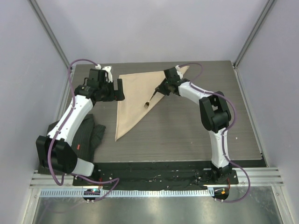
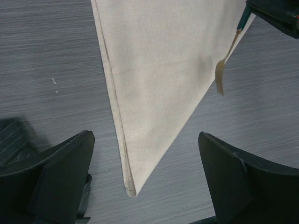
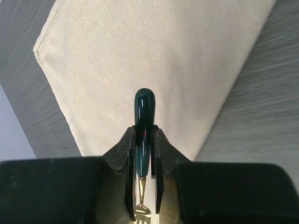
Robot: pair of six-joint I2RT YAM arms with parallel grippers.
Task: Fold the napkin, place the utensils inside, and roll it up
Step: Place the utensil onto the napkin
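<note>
The beige napkin (image 1: 135, 95) (image 2: 159, 70) (image 3: 154, 51) lies folded into a triangle on the dark table, its long point toward the arms. My right gripper (image 1: 159, 92) (image 3: 144, 130) hovers over the napkin's right edge, jaws close around the dark green handle of a fork (image 1: 150, 99) (image 2: 224, 65) (image 3: 144, 107). The fork's gold tines hang down toward that edge. My left gripper (image 1: 114, 81) (image 2: 145, 140) stands wide open above the napkin's left side; the cloth's near point shows between its fingers, untouched.
A dark grey ribbed cloth (image 1: 86, 135) (image 2: 11, 140) lies crumpled at the table's near left, beside the left arm. Pale walls close in the table on three sides.
</note>
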